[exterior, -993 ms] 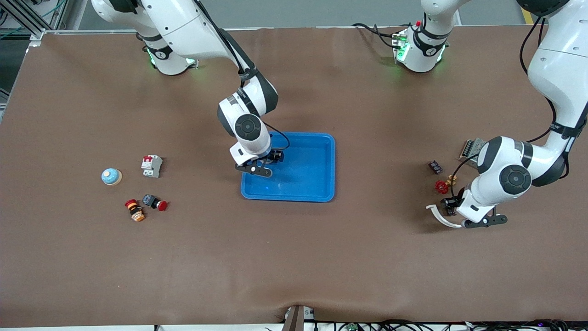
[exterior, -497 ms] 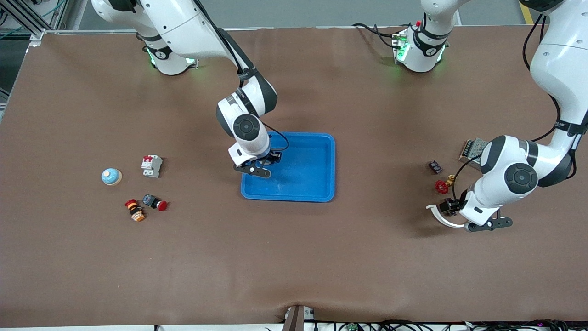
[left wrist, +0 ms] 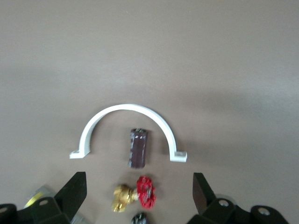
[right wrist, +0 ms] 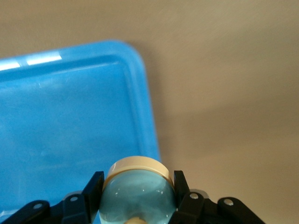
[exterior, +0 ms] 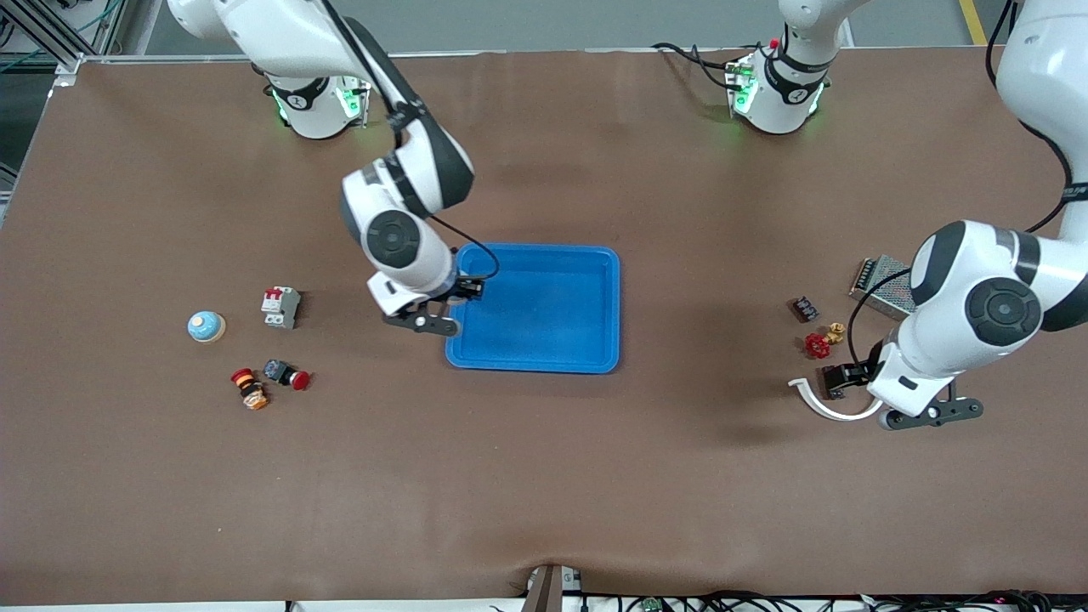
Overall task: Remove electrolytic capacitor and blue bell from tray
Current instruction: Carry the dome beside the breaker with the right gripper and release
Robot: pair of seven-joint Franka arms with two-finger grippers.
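The right gripper (right wrist: 136, 196) is carrying the blue bell (right wrist: 137, 192) over the rim of the tray (exterior: 595, 263), at the right arm's end; it should clear that rim before lowering. Its fingers (right wrist: 92, 189) are clamped on the bell's dome. The left gripper (left wrist: 138, 198) is hanging wide open, empty, above the electrolytic capacitor (left wrist: 138, 148), which is lying on the table inside a white half-ring clamp (left wrist: 127, 112), well apart from the tray.

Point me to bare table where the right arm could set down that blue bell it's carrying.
Right gripper, shut on the blue domed bell, is over the rim of the bright-blue plastic tray. Bare: the brown table between tray and white circuit breaker, and the whole strip nearer the front camera. Crowded: around the breaker and second blue bell.
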